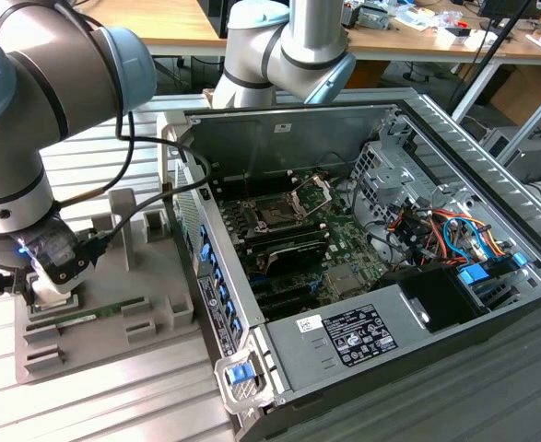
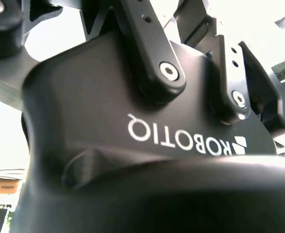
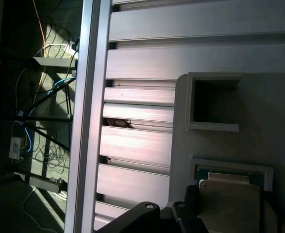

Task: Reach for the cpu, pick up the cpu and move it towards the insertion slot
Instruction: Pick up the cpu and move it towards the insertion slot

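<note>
**A:** ok, anyone standing near the rig, how far has it got with the chip?

**B:** I'm right next to it. Early days, I'd say. The arm [image 1: 30, 110] is bent down over the grey holder block [image 1: 136, 276] on the slatted metal bench [image 1: 113, 405], at the exterior view's left. The claw [image 1: 47, 276] is low over that block, beside the green memory stick [image 1: 67, 322] lying in its groove.

**A:** and the cpu itself?

**B:** In the first wrist view the cpu [image 3: 228, 201] sits in a framed pocket of the block, pale cream top facing up, with dark bits of the claw right at its edges. The square recess [image 3: 214, 99] next to it is bare. To me the chip looks seated in the pocket, not lifted.

**A:** so has it grabbed it or not?

**B:** Honestly, can't tell. The claw is right on top of the chip, but I can't make out whether it's spread or clamped. The second wrist view just gives you its black body and linkages up close, no help there.

**A:** and the socket?

**B:** The insertion slot [image 1: 275, 216] is over in the open computer case [image 1: 279, 129], frame flipped up, well apart from the claw. So my read: the reach is basically done, the grip I can't call either way, and the whole carry over to the socket is left.
</note>
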Controlling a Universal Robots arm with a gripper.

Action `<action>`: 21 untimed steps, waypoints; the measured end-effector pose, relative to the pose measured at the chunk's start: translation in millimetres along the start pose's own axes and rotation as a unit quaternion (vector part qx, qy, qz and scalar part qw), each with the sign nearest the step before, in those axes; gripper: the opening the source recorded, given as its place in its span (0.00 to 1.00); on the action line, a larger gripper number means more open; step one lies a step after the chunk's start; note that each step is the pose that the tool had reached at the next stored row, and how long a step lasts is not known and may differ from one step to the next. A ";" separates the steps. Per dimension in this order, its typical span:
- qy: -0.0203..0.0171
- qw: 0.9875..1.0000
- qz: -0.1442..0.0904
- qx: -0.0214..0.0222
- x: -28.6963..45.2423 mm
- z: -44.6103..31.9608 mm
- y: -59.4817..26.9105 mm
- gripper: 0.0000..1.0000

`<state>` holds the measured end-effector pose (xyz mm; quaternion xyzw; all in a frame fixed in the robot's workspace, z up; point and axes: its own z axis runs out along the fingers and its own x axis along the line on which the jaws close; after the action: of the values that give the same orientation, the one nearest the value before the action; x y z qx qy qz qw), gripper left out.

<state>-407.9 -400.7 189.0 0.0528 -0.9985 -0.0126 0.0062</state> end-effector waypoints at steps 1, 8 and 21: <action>0.000 1.000 0.000 0.000 0.0 -0.5 0.0 0.55; 0.000 1.000 0.000 0.000 0.0 -2.2 0.1 0.55; 0.000 1.000 0.000 -0.001 -0.2 -6.3 4.4 0.55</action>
<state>-408.0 -396.5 195.4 0.0527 -0.9985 -0.0133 0.0062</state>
